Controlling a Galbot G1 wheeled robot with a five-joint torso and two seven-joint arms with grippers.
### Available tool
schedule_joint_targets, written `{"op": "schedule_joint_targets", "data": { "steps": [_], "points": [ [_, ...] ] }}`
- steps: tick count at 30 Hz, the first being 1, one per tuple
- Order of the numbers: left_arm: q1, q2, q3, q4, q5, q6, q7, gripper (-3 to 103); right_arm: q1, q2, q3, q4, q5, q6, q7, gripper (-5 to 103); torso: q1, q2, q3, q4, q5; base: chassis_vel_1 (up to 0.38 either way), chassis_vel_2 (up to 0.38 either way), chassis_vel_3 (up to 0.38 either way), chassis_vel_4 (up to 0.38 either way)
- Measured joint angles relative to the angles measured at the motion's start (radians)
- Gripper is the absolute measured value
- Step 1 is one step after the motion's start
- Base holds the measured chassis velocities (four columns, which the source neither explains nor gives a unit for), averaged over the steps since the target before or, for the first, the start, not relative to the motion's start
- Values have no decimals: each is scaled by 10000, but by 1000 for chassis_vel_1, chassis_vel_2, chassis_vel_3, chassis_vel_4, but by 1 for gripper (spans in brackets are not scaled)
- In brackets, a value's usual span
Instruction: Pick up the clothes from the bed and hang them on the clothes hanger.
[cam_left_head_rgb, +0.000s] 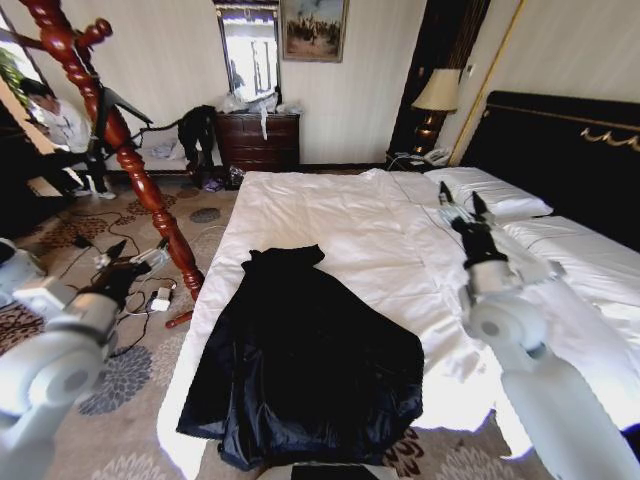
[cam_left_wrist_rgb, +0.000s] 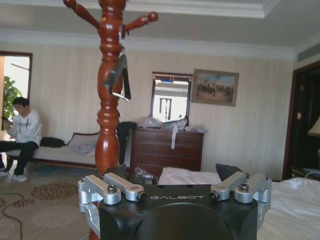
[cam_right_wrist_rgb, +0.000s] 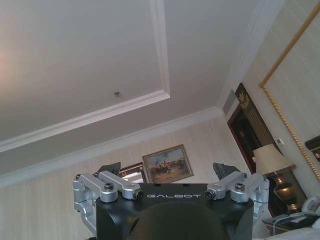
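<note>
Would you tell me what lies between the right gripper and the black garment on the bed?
In the head view, only bare white sheet of the bed separates the right gripper from the garment.

White-armed robot with black pincers

Rounded glossy white arm shells; each black pincer (cam_left_wrist_rgb: 172, 172) body reads "GALBOT", flanked by silver linkage bars with dark screws, ending in black fingertips (cam_left_head_rgb: 445, 192).

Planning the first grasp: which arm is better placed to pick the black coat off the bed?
Probably left. The black coat lies on the robot's-left part of the bed, near that edge, and the left end effector is on that side, beside the coat stand. The right end effector is open over bare sheet, farther away.
</note>
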Motion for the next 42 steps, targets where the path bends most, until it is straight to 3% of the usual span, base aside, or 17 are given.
{"op": "schedule_joint_targets", "data": {
  "steps": [4,6,7,8,10,13,14,16,18,19,22,23,29,33,34,38,42],
  "points": [
    [170,206,-911,-219,-190,-84,83,100,-200,-208,311,104,58,-16,221,100,3,-2,2,3,-1,0,0,0,0],
    [137,698,-1617,-210,-626,-97,229,100,-230,-441,610,157,185,-169,429,100,3,-1,2,4,-4,0,0,0,0],
    [-66,1336,-2084,-77,-1373,23,218,100,-229,-621,832,157,286,-272,545,100,2,-1,1,4,-3,0,0,0,0],
    [-66,1336,-2084,-77,-1373,23,218,100,-229,-621,832,157,286,-272,545,100,2,-1,1,4,-3,0,0,0,0],
    [-647,2243,-2229,307,-2408,230,29,100,-162,-764,1052,125,432,-356,650,100,2,-1,2,-1,-1,0,0,0,0],
    [-2215,3946,-1583,1413,-3400,386,-328,100,121,-747,1052,72,548,-474,747,100,6,-3,4,-11,-11,0,0,0,0],
    [-2215,3946,-1583,1413,-3400,386,-328,100,121,-747,1052,72,548,-474,747,100,6,-3,4,-11,-11,0,0,0,0],
    [-2701,5042,-1614,2279,-3663,448,-402,100,679,-615,400,-179,546,-501,764,100,6,-4,4,-13,3,0,0,0,0],
    [-2993,6065,-1768,3191,-4037,672,-610,100,1209,-448,-345,-499,503,-504,763,100,6,-3,4,16,5,0,0,0,0],
    [-2993,6065,-1768,3191,-4037,672,-610,100,1209,-448,-345,-499,503,-504,763,100,6,-3,4,16,5,0,0,0,0],
    [-3747,7304,-1316,4717,-4499,763,-589,100,1448,-223,-724,-633,403,-507,765,100,7,-3,4,3,-18,0,0,0,0],
    [-3797,7786,-1259,5318,-4551,758,-449,100,1487,-156,-764,-639,390,-516,766,100,6,-3,4,-5,-2,0,0,0,0],
    [-3709,8661,-1185,7046,-4796,764,42,100,1590,-77,-884,-736,339,-533,768,100,5,-4,4,-2,-5,0,0,0,0],
    [-3452,9176,-1098,8160,-5150,285,668,100,1845,6,-1222,-913,266,-536,767,100,2,-3,2,6,-3,0,0,0,0],
    [-3452,9176,-1098,8160,-5150,285,668,100,1845,6,-1222,-913,266,-536,767,100,2,-3,2,6,-3,0,0,0,0],
    [-2996,9748,-966,8871,-5637,-583,1887,100,2053,196,-1589,-1114,144,-540,769,100,4,-4,3,-1,-1,0,0,0,0],
    [-2819,9823,-801,8799,-5686,-642,1879,100,2086,291,-1724,-1203,73,-540,771,100,3,-3,3,-1,-1,0,0,0,0]
  ]
}}
